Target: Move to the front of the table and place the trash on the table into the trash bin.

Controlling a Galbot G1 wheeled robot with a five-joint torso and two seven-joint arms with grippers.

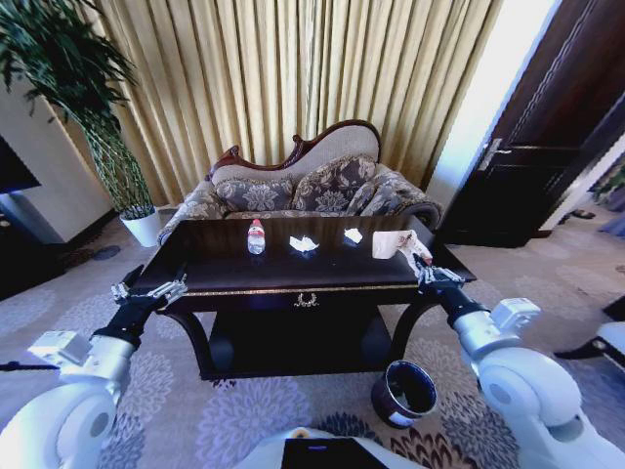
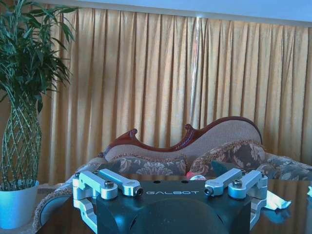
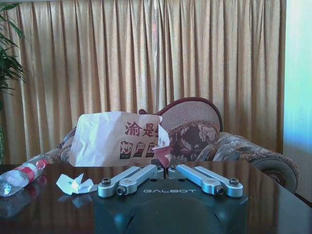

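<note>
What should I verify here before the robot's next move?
1. Robot faces the table front: ok.
2. Trash on top: bottle, paper pieces: ok.
3. Bin upright on the floor beside the right arm, mouth open: ok.
4. Left end effector open and empty at the table's left edge: ok.
5. Right end effector shut at the bag's corner; grip on bag: ok.

On the tabletop [image 1: 293, 276] lie one bottle [image 1: 256, 236] and two crumpled white papers [image 1: 304, 243] [image 1: 354, 235]; one printed paper bag [image 1: 395, 244] is held above it by the right gripper; one trash bin [image 1: 403, 393] stands below.
</note>
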